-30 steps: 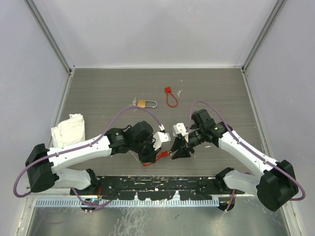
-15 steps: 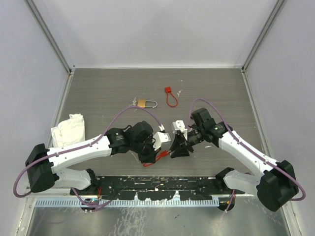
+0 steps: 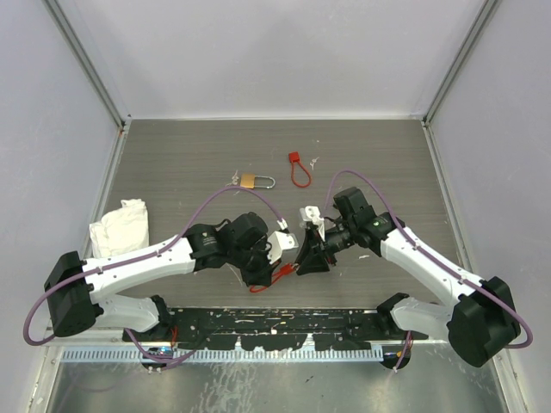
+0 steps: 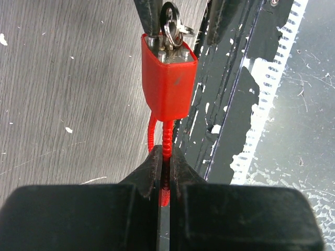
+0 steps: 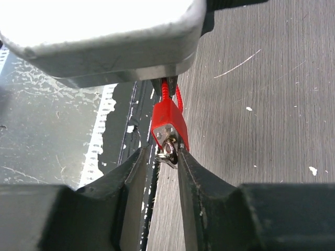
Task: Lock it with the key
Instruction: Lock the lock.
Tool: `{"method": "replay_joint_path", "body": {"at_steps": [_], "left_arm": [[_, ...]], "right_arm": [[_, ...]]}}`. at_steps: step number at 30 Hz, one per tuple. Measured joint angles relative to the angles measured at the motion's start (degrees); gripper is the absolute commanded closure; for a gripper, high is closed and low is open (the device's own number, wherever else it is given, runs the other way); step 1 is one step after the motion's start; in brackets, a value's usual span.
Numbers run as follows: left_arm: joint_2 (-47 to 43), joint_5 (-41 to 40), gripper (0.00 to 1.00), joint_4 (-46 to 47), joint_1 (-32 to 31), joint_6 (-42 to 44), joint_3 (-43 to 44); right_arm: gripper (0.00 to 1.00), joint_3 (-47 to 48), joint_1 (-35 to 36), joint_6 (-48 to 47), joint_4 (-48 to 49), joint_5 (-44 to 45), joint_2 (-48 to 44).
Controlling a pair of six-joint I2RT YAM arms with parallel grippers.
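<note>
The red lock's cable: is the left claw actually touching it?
Touching. The left wrist view shows the left gripper shut on the cable just below the red lock body.

Overhead: looks down from above and behind, wide over the counter (image 3: 172,146). Wrists: close, facing each other, sharing the red padlock (image 4: 168,78).

1. Top view: bright, even overhead light; only soft shadows on the bench (image 3: 172,155).
2. Right wrist: white housing (image 5: 99,36) glares (detail washed out); right claw (image 5: 163,152) blurs up close.
3. Left wrist: red lock (image 4: 167,83) sharp, left claw (image 4: 166,154) soft.
</note>
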Motion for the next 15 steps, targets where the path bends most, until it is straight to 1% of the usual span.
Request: {"method": "replay_joint_path", "body": {"at_steps": [6,15], "left_arm": [[0.0,0.0,1.0,0.0,0.0,0.0,0.0],[0.0,0.1,1.0,0.1,0.0,0.0,0.0]], "right_arm": [[0.62,0.0,-0.4,2.8,1.8,-0.1,0.0],[0.72,0.0,-0.5,3.9,2.8,-0.2,0.1]]}}
